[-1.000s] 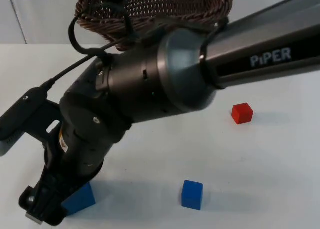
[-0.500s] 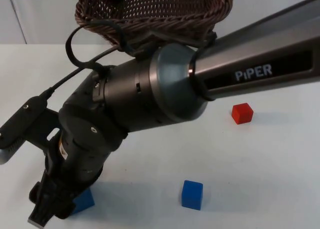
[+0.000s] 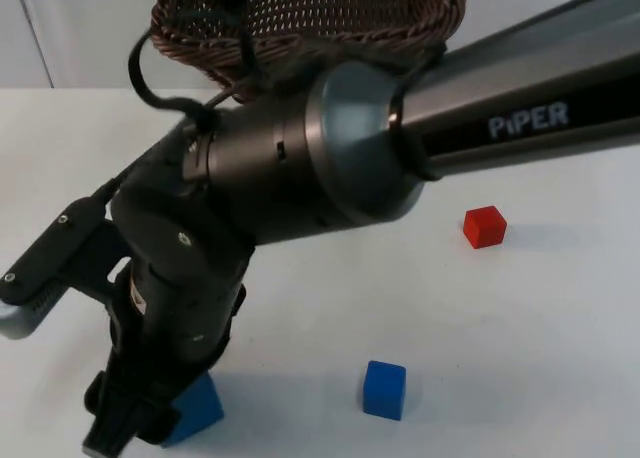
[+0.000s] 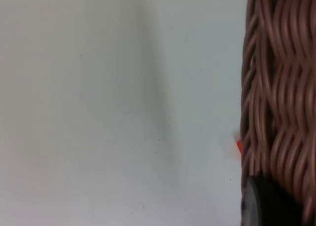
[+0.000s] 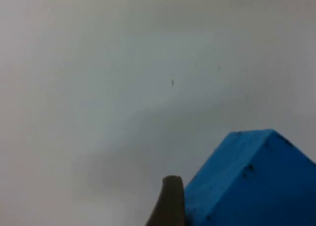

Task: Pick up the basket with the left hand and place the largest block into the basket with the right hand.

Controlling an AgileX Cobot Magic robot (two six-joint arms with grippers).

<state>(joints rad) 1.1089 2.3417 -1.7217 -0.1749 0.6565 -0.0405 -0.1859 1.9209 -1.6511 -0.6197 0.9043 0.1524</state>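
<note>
Small red cube (image 3: 485,226) on white table (image 3: 560,318); smaller blue cube (image 3: 384,390) nearer front edge, well apart.

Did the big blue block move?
Yes. In the top view the big blue block, at the right gripper, has slid toward the small blue block, which stayed put.
</note>
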